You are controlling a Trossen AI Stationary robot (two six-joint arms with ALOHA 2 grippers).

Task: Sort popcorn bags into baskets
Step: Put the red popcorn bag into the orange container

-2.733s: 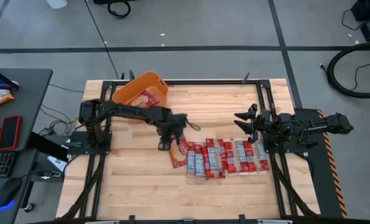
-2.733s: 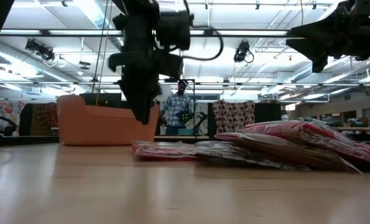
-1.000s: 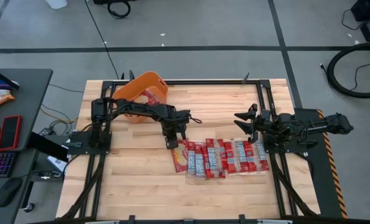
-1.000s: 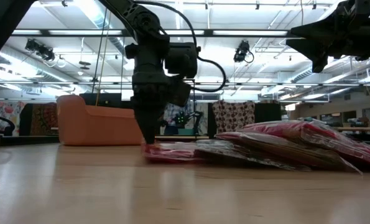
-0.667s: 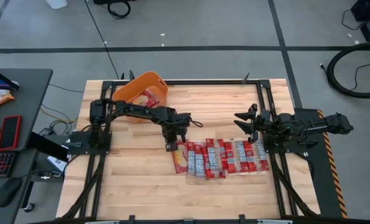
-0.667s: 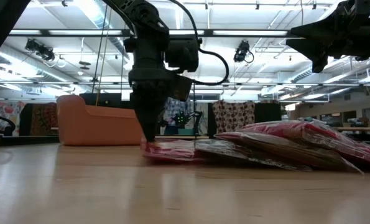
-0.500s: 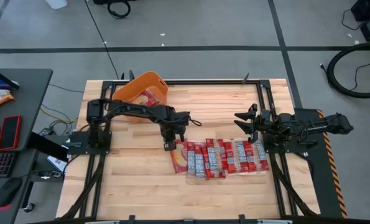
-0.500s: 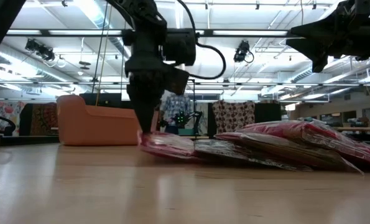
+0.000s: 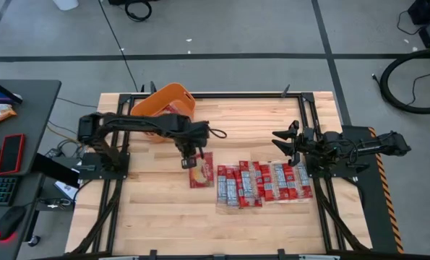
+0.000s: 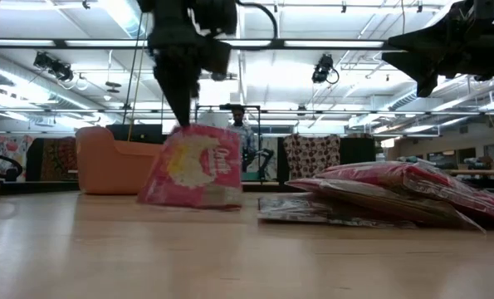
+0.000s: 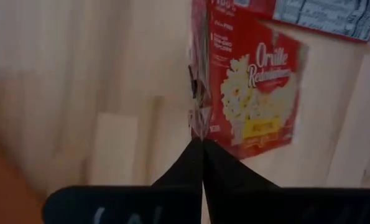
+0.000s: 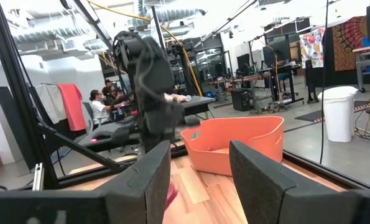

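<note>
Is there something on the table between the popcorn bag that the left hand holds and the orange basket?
Nothing visible. The left hand is shut on a popcorn bag, and only bare table lies between it and the orange basket.

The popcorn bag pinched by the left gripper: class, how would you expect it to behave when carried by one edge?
The popcorn bag hangs flat from the shut left gripper, so it is probably fairly stiff and light. Its wrapper looks glossy, so it may slip. Held at one edge only, it could swing.
</note>
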